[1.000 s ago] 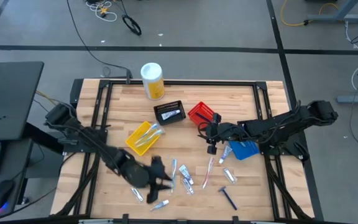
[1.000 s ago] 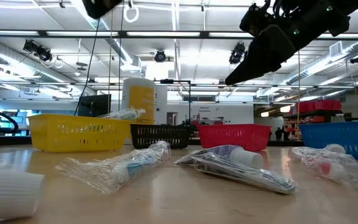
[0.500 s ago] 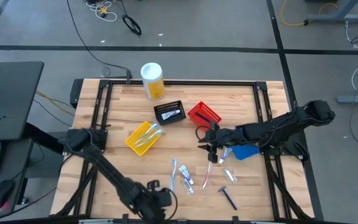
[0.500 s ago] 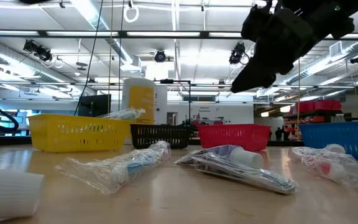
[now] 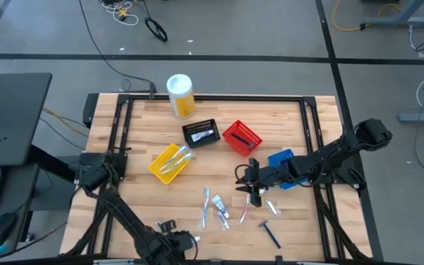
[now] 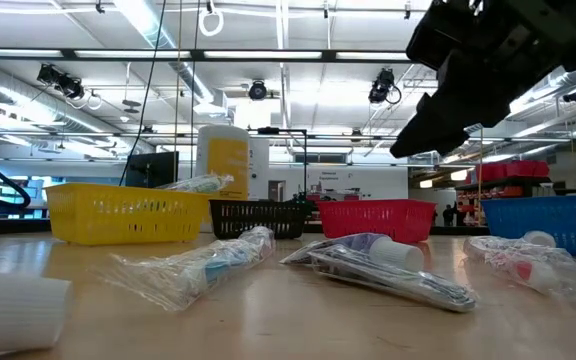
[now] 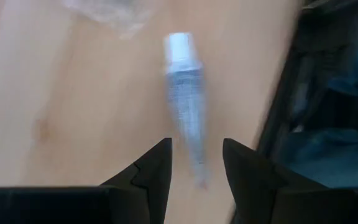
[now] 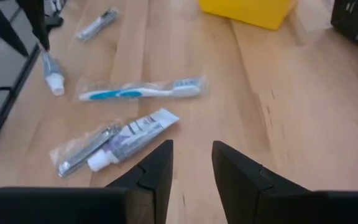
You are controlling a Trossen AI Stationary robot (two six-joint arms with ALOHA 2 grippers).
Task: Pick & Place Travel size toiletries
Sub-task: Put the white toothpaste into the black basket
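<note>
Several travel size toiletries lie on the wooden table's near half: a wrapped toothbrush [image 8: 142,90], a white tube [image 8: 132,134], a dark blue razor [image 5: 271,234] and small packets [image 5: 271,207]. My left gripper [image 7: 196,162] is open at the near edge [image 5: 174,237] and points steeply down. Its fingers stand on either side of the tail end of a small white-and-blue tube [image 7: 185,106] that lies flat; I see no touch. My right gripper [image 8: 191,162] is open and hangs above the table near the blue basket [image 5: 255,185], with nothing between its fingers.
A yellow basket [image 5: 169,162], a black one [image 5: 201,132], a red one [image 5: 240,138] and a blue one [image 5: 285,168] stand across the table's middle. A white-and-yellow canister [image 5: 180,96] stands at the far edge. The table's frame rail [image 7: 328,93] runs close beside the left gripper.
My left gripper has swung toward the table's near edge and come down, tipping from a flatter pose to point steeply down over the small tube. My right gripper has moved toward the near edge and sunk a little, rolling slightly. The toiletries lie as before.
</note>
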